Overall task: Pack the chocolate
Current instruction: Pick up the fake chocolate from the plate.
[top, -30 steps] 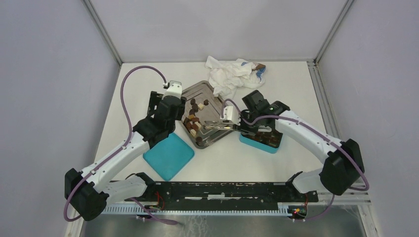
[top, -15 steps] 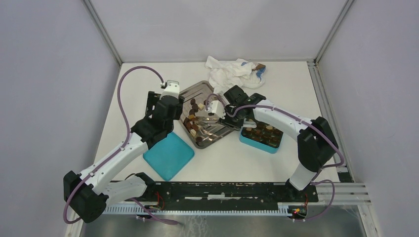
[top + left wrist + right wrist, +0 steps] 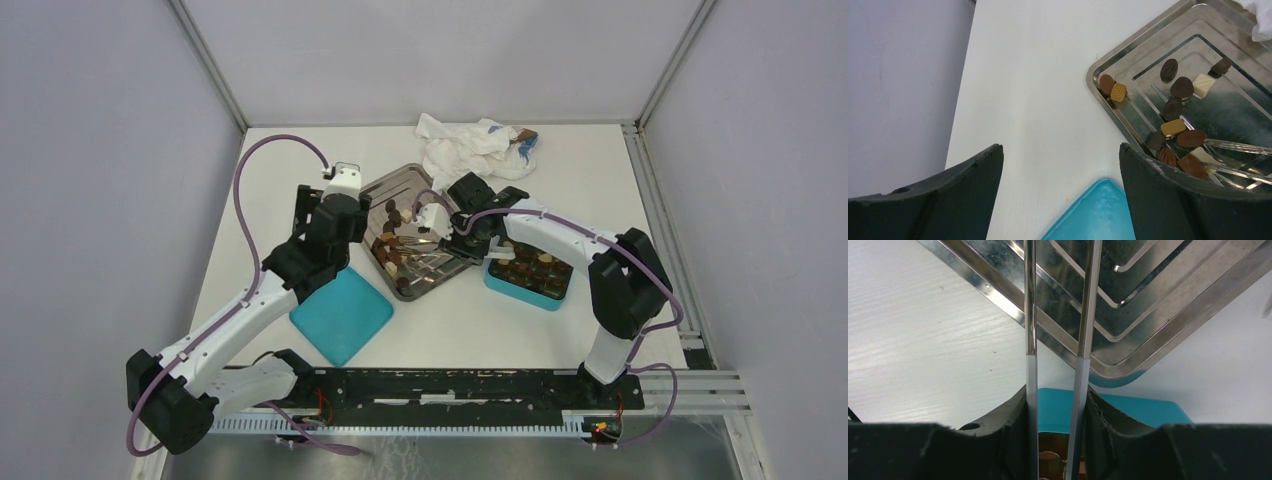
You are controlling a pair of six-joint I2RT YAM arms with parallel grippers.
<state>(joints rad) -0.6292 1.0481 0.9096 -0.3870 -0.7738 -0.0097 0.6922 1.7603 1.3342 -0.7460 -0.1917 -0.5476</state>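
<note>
Several small dark, light-brown and cream chocolate pieces (image 3: 388, 245) lie on the left side of a steel tray (image 3: 440, 272); they also show in the left wrist view (image 3: 1173, 107). A teal box (image 3: 530, 270) holding more pieces stands right of the tray. My right gripper (image 3: 462, 235) is shut on metal tweezers (image 3: 1085, 315), whose tips (image 3: 1238, 147) reach in among the pieces on the tray. The tweezer arms stand apart; whether they hold a piece is hidden. My left gripper (image 3: 1060, 165) is open and empty above the table, left of the tray.
A teal lid (image 3: 342, 315) lies flat on the table in front of the tray, under my left arm. A crumpled white cloth (image 3: 465, 150) with blue marks lies behind the tray. The teal box (image 3: 1128, 407) sits just below my right gripper.
My right arm has swung left from the teal box side over the tray, carrying the tweezers toward the chocolates. My left arm has barely moved.
</note>
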